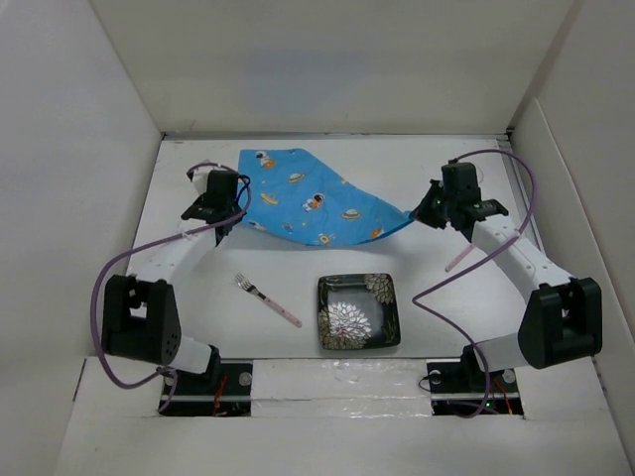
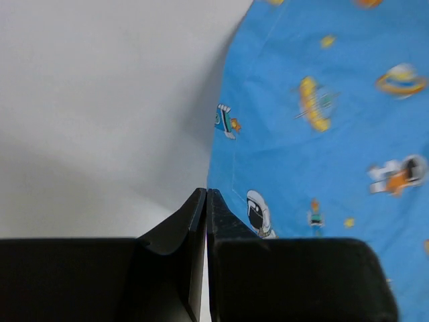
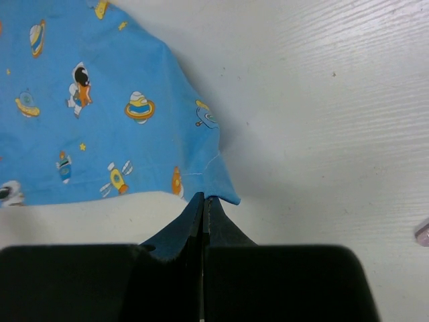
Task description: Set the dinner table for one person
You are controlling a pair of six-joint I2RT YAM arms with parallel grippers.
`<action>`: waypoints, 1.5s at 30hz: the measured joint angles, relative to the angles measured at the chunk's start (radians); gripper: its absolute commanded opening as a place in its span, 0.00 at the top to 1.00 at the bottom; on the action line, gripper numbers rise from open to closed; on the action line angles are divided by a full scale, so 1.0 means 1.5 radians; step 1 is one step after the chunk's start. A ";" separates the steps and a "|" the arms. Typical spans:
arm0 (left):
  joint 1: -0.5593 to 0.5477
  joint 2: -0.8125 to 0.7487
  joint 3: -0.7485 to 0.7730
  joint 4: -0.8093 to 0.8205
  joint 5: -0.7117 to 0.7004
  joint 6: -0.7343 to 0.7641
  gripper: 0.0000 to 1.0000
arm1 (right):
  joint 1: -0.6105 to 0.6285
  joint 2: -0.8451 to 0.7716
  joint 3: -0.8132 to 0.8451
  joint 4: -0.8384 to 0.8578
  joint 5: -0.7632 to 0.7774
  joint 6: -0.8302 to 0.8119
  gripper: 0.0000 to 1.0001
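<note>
The blue space-print placemat hangs stretched between my two grippers above the far half of the white dinner table. My left gripper is shut on its left corner; in the left wrist view the cloth meets the closed jaws of that gripper. My right gripper is shut on its right corner; in the right wrist view the cloth ends at the tips of that gripper. A black floral square plate and a pink-handled fork lie on the table in front.
A second pink-handled piece of cutlery lies partly under my right arm, its end showing in the right wrist view. White panels wall the table on the left, back and right.
</note>
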 measured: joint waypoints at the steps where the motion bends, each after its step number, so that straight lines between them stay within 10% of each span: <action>1: 0.000 -0.016 0.018 0.000 -0.003 0.006 1.00 | 0.000 0.000 0.006 -0.005 0.004 -0.002 1.00; 9: 0.001 -0.039 0.196 -0.020 -0.004 0.039 1.00 | 0.003 0.018 0.160 -0.023 0.047 -0.012 1.00; 20: 0.093 0.257 0.833 -0.074 0.126 0.009 1.00 | -0.033 0.403 1.034 -0.023 0.088 -0.042 1.00; 26: 0.157 0.196 0.755 -0.013 0.220 -0.014 1.00 | -0.066 0.199 0.717 0.050 0.067 -0.045 1.00; 36: 0.154 0.018 0.125 0.122 0.270 -0.012 1.00 | -0.089 0.036 0.128 0.148 -0.011 -0.037 1.00; 45: 0.154 0.026 -0.098 0.143 0.290 -0.001 1.00 | -0.094 0.130 -0.031 0.133 -0.074 -0.006 1.00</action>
